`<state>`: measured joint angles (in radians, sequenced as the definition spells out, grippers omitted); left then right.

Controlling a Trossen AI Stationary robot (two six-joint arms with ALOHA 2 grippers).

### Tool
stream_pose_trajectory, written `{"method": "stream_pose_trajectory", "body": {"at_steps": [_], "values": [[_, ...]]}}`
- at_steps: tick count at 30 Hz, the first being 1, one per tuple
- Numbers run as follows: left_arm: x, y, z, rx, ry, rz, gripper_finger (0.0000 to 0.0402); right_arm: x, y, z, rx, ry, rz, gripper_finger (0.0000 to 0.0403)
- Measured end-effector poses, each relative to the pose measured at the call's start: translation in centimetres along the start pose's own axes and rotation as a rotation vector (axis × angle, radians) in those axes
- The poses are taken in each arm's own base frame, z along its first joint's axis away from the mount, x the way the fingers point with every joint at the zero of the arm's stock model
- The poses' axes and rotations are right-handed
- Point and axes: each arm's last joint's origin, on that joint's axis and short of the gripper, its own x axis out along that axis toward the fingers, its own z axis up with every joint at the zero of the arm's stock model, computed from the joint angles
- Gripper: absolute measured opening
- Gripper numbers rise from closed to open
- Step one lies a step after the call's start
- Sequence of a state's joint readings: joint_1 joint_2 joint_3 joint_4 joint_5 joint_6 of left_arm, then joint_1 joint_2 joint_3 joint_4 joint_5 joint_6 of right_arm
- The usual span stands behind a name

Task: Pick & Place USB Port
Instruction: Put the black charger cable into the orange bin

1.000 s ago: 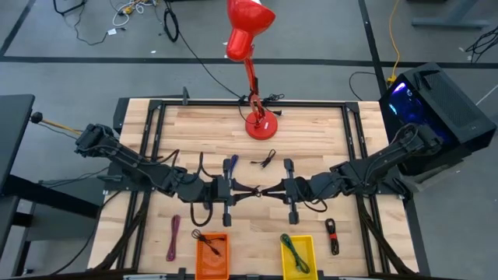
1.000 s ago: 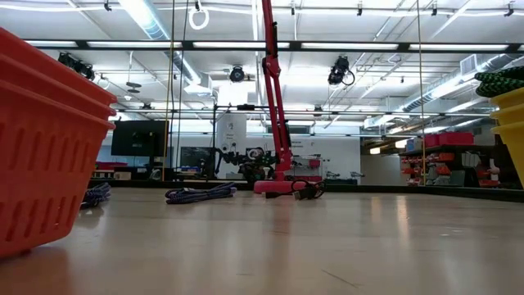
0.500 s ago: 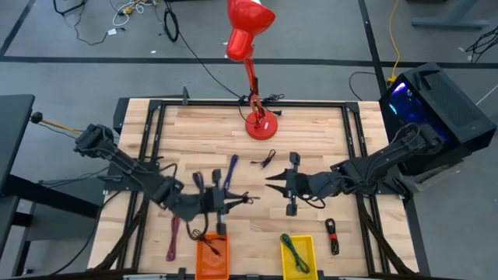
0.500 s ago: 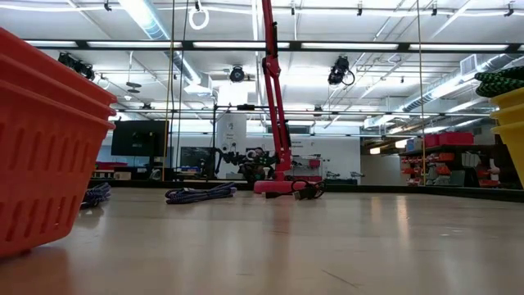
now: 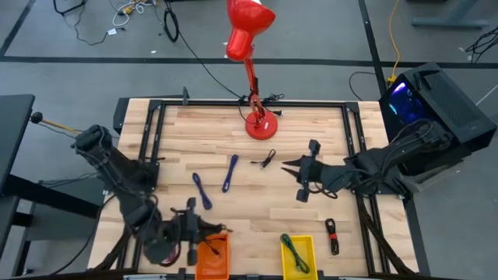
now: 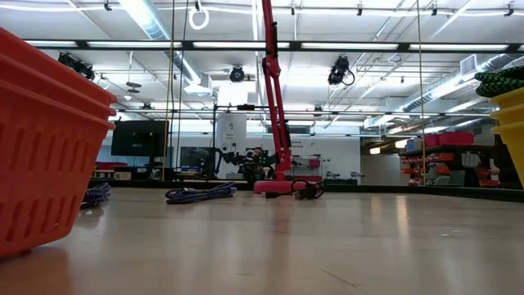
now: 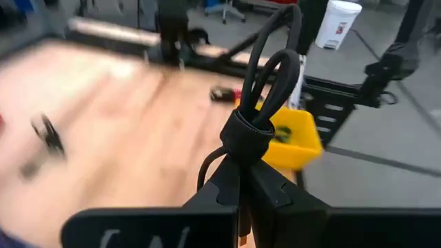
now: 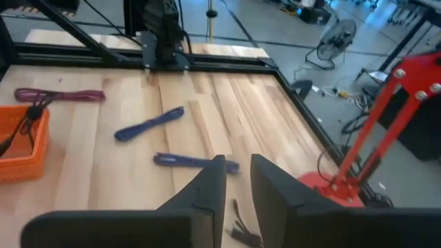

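Black bundled cable (image 7: 265, 103) pinched by left gripper (image 5: 204, 231) beside orange bin (image 5: 212, 257) edge; right gripper (image 5: 289, 163) narrowly parted above open wood.

Orange bin (image 5: 212, 263), yellow bin (image 5: 299, 257), red lamp (image 5: 250, 39).

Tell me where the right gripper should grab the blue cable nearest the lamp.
Grip the blue cable at its middle, from straight above, closing across its narrow width. It lies flat as a slim straight bundle with room on both sides; the open right gripper is nearby.
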<state>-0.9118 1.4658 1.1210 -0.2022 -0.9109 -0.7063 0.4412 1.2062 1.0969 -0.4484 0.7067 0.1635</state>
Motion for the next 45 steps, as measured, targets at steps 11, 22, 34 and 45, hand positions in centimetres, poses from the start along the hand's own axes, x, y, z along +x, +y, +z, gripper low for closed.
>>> {"method": "stream_pose_trajectory", "body": {"at_steps": [11, 22, 34, 45], "values": [[0.0, -2.5, -6.0, -0.288, 0.133, -0.012, 0.0009, -0.5, -0.4, 0.0, 0.011, 0.002, -0.019, 0.0064], [0.9, -3.4, -10.2, -0.437, 0.264, 0.017, 0.0009, -0.4, -0.4, 0.0, 0.003, 0.002, -0.020, 0.0061], [1.5, -2.3, -11.4, -0.513, 0.369, 0.122, 0.0009, -0.4, -0.5, -0.2, -0.011, 0.017, -0.022, 0.0061], [2.4, -2.5, -12.0, -0.555, 0.409, 0.115, 0.0064, -0.4, -0.5, -0.4, -0.022, 0.034, -0.025, 0.0061]]}}
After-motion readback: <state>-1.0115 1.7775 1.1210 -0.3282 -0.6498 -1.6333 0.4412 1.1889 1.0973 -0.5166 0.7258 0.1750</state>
